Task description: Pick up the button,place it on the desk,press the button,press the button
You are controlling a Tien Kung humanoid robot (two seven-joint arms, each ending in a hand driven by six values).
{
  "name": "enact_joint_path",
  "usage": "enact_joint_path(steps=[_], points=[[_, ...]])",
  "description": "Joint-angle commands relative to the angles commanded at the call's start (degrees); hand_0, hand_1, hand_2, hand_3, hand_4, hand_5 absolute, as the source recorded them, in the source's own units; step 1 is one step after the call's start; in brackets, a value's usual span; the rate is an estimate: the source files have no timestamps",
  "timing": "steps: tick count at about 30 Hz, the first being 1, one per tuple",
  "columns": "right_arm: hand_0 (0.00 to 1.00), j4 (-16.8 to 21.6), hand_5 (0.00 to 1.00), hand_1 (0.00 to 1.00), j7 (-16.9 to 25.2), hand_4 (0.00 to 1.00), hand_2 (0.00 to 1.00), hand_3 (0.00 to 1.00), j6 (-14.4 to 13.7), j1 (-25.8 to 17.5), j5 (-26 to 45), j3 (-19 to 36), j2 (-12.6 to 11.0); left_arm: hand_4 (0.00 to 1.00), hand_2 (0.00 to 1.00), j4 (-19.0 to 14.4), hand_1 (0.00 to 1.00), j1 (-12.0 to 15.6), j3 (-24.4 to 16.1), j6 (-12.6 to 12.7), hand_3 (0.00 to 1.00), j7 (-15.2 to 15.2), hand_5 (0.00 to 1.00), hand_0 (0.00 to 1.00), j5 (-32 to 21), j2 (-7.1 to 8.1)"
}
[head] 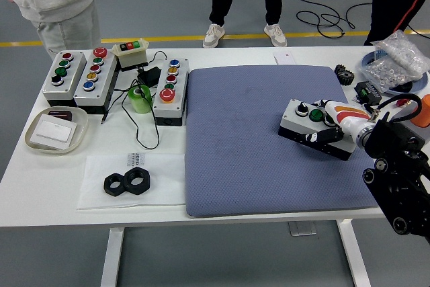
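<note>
A grey button box [302,117] with a black and a green button on top lies flat on the blue mat [242,146], towards its right side. My right hand [330,124] reaches in from the right edge. Its white and orange fingers [339,110] rest over the box's right end, and the black thumb [318,136] lies along the front face. The fingers look relaxed rather than clamped. The box's right end is hidden under the hand. My left arm is out of sight.
Three more button boxes [94,78] and a small switch box [130,53] stand at the back left, beside a green tape roll [140,97] and cables. A tray [57,129], two black nuts [127,181], a parts bag [396,62] and an orange cup [422,109] surround the mat. People stand beyond the table.
</note>
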Motion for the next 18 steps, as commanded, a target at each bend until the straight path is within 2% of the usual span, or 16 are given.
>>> enact_joint_path(steps=[6,7,12,13,18], points=[[0.816,-0.2,0.249,0.77,0.21,0.848,0.803,0.873,0.16,-0.12,0.0,-0.25,0.17,0.573,0.971,0.0,0.896,-0.26,0.16,0.08,0.768,-0.08,0.998,0.737,-0.2,-0.07],[0.722,-0.28,0.161,0.701,0.27,0.826,0.718,0.84,0.07,-0.18,0.0,-0.17,0.28,0.572,0.97,0.0,0.896,-0.31,0.18,0.11,0.77,-0.1,0.998,0.738,-0.21,-0.09],[0.722,-0.62,0.161,0.701,0.38,0.826,0.718,0.84,-0.46,-0.17,0.0,-0.48,0.35,0.572,0.97,0.0,0.896,-0.39,-0.08,0.16,0.77,-0.09,0.998,0.738,0.02,-0.13],[0.611,-0.52,0.058,0.601,0.39,0.772,0.579,0.738,-0.56,-0.16,0.0,-0.58,0.31,0.573,0.97,0.0,0.896,-0.41,0.0,0.1,0.769,-0.06,0.998,0.738,-0.02,-0.12],[0.611,-0.19,0.058,0.601,0.32,0.772,0.579,0.738,-1.28,-0.01,0.0,-1.17,0.21,0.573,0.97,0.0,0.896,-0.39,-0.49,0.08,0.769,0.04,0.998,0.738,0.35,-0.09]])
